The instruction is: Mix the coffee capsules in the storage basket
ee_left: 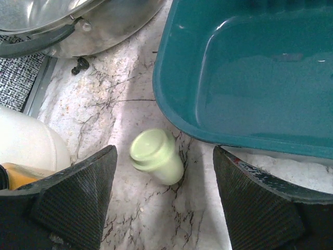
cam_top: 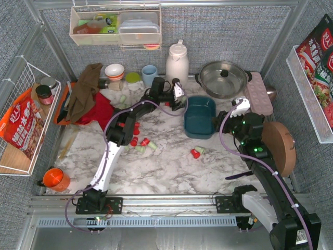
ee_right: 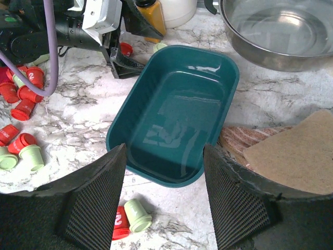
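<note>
Top view: the left gripper [cam_top: 179, 99] sits just left of the teal basket [cam_top: 200, 119] and the right gripper [cam_top: 235, 108] at its right end. Jaw spread is unclear from here. Red and green capsules [cam_top: 139, 141] lie scattered on the marble table [cam_top: 166, 172], outside the basket.

Left wrist: the jaws are spread. One green capsule [ee_left: 157, 156], hidden from the top view, lies between them, just beside the basket wall.

Right wrist: the jaws are spread, with the basket straight ahead. Two capsules [ee_right: 127, 219] lie inside the left finger [ee_right: 88, 208].

Grey padded walls [cam_top: 218, 31] surround the table.

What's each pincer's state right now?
Left pincer: open, holding nothing, over a mint green coffee capsule.
Right pincer: open, holding nothing, over the teal storage basket.
</note>
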You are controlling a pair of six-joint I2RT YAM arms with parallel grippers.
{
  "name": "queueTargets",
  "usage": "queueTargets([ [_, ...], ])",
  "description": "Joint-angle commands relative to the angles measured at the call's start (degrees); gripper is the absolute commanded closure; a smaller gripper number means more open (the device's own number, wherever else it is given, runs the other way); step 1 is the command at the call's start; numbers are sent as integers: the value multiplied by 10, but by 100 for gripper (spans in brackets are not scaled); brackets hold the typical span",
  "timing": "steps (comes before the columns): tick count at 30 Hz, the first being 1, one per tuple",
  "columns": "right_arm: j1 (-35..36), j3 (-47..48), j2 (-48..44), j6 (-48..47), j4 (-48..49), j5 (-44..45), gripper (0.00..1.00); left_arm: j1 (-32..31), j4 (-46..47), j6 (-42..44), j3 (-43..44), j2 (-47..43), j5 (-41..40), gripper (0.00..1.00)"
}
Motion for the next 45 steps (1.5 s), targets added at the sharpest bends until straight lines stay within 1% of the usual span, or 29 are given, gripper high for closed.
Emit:
queueTargets([
  [1,0,1,-1,1,4,-3,36,-3,11,4,2,1,-17,18],
  [8,0,1,-6,0,3,-1,35,-12,-56,62,3,-4,-81,23],
  [12,0,1,-9,0,1,-1,35,-13,-77,72,-5,-12,-105,26],
  [15,0,0,-11,0,1,-1,36,-13,-76,75,-18,-20,-110,30],
  [18,0,0,-9,0,1,0,35,-13,-27,58,-63,-37,-100,37],
  [24,1,0,-9,1,0,2,36,-13,157,-16,-157,-82,-87,58],
  [27,1,1,-8,0,0,2,36,-13,246,-63,-195,-100,-85,62],
  [29,0,1,-7,0,-1,2,36,-13,290,-88,-212,-108,-84,64],
  [32,1,2,-8,0,-2,2,36,-13,317,-111,-225,-117,-79,67],
  [33,0,2,-8,0,-1,1,36,-13,315,-114,-225,-119,-79,66],
  [35,1,2,-9,1,-2,0,36,-13,281,-109,-214,-117,-78,61],
  [37,2,2,-11,1,-4,0,36,-13,233,-85,-203,-116,-82,48],
  [39,1,2,-12,1,-3,-1,36,-11,196,-75,-191,-114,-105,35],
  [40,1,1,-12,1,-3,-1,36,-9,173,-71,-181,-112,-113,32],
  [42,1,2,-11,1,-2,-1,36,-5,124,-62,-158,-106,-127,28],
  [45,1,2,-8,2,-1,-2,36,-4,80,-20,-148,-103,-152,26],
])
